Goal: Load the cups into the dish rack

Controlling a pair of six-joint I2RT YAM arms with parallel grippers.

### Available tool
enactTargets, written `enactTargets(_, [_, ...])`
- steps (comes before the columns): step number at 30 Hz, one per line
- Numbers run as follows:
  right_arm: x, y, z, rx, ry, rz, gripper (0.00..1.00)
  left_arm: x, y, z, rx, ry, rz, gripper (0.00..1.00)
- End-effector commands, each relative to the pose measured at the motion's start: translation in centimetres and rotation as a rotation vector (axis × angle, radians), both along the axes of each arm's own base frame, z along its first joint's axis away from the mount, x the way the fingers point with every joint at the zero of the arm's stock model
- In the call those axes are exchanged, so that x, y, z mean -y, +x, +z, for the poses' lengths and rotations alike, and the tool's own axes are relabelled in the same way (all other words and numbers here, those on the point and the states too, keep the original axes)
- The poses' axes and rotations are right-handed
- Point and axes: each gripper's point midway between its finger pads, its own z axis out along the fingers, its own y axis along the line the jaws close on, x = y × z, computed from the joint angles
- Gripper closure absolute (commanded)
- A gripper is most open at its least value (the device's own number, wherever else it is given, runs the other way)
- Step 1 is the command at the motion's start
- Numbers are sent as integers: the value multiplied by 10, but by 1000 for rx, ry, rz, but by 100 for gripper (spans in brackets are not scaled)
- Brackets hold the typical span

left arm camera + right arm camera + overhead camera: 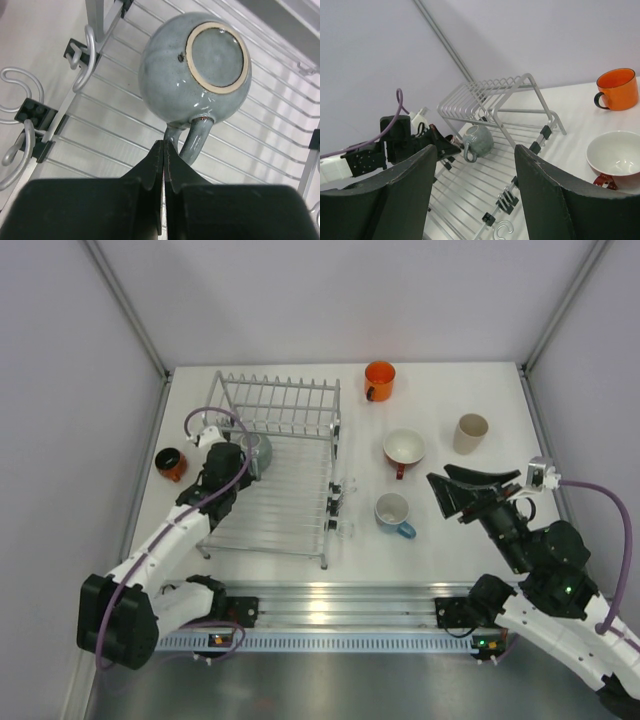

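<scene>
Light blue cup (393, 512) stands on the surface (450, 390) left of the right end effector (438, 475), fingers apart, nearer than the left end effector (164, 150), fingers together.

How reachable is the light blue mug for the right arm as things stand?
Probably yes. The right gripper is open and near the light blue mug, with only bare table between them; the red mug stands apart, out of the path.
</scene>
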Motion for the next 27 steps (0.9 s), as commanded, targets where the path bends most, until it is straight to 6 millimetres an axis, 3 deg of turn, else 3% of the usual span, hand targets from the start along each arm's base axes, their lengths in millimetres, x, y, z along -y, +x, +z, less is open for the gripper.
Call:
enactTargets(1, [0,-6,18,32,25,20,36,8,-8,8,-26,-25,-51,100])
enactTargets(11, [2,-6,16,33,31,17,36,31,-21,-27,-167,-87,-141,100])
enactTargets(18, [4,-6,13,30,29,6,36,42,-8,-18,-88,-114,-176,100])
enactTargets(27, [8,-6,11,26,24,-9,36,24,17,-22,-38,-37,-86,100])
